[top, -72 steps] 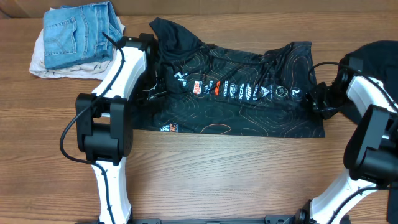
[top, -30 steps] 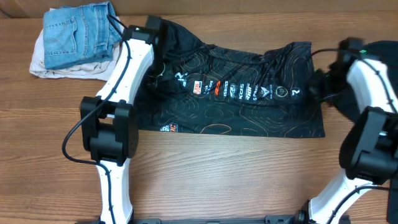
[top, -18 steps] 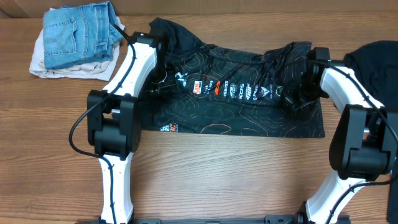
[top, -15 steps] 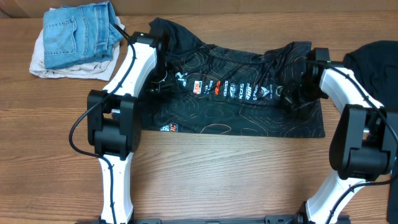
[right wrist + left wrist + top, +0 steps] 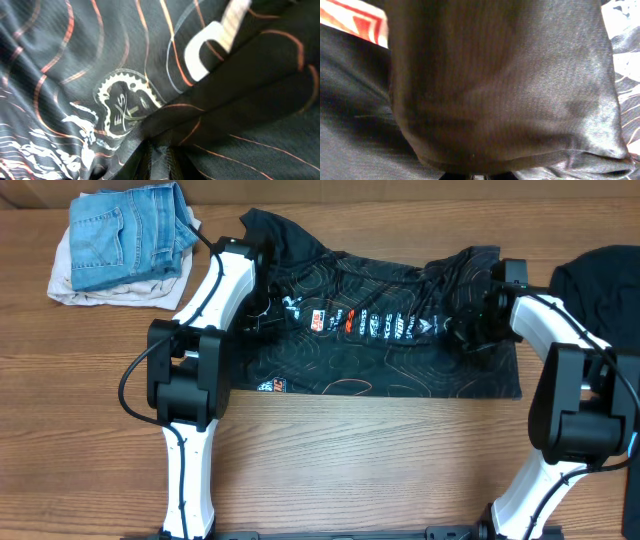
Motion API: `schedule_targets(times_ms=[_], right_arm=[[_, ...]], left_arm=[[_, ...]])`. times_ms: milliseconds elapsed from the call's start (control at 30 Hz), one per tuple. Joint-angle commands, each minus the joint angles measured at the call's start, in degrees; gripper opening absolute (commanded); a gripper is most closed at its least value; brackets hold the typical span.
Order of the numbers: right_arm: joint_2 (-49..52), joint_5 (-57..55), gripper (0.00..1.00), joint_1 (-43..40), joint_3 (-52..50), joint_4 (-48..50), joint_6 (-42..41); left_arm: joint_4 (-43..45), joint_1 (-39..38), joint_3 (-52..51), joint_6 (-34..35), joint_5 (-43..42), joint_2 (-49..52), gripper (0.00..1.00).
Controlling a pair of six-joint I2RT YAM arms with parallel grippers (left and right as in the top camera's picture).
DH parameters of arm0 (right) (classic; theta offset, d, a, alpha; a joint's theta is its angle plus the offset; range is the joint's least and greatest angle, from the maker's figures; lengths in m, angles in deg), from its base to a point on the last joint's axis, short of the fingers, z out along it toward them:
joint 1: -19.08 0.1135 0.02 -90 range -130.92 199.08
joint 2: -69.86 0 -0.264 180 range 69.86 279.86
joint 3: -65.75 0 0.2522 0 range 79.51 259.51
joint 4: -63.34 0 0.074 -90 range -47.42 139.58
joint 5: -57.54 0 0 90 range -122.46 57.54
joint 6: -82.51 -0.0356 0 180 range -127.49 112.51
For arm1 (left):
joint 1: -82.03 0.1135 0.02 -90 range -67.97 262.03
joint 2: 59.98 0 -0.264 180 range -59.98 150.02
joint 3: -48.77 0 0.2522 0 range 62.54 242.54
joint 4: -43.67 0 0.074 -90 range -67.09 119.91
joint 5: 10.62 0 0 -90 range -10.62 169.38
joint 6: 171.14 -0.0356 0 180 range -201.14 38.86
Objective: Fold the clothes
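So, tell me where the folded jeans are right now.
In the overhead view, the folded jeans sit at the table's far left corner, on top of a pale cloth, just left of the black jersey.

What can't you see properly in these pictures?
Fingers of the left gripper: left wrist view, hidden behind a fold of the jersey.
The logos: overhead, too small to read.
The dark cloth: overhead, cut off by the right edge.
Fingers of the right gripper: right wrist view, cropped at the bottom edge.
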Motion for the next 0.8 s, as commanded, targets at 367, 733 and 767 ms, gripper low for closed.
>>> schedule_targets(times_ms=[367,733,767], right_arm=[[3.5,-15.3,0.13,-4.2,1.8,-2.4,0.0],[2.9,-16.1,0.07,-9.1,17.4,-17.9,4.5],[2.5,-16.2,0.06,-9.1,19.2,-20.1,4.5]], left_arm=[[1.8,4.1,1.0,0.9,10.0,2.0,0.08],[-7.8,5.2,18.7,0.8,10.2,2.0,0.06],[-10.0,5.2,20.9,0.8,10.4,2.0,0.05]])
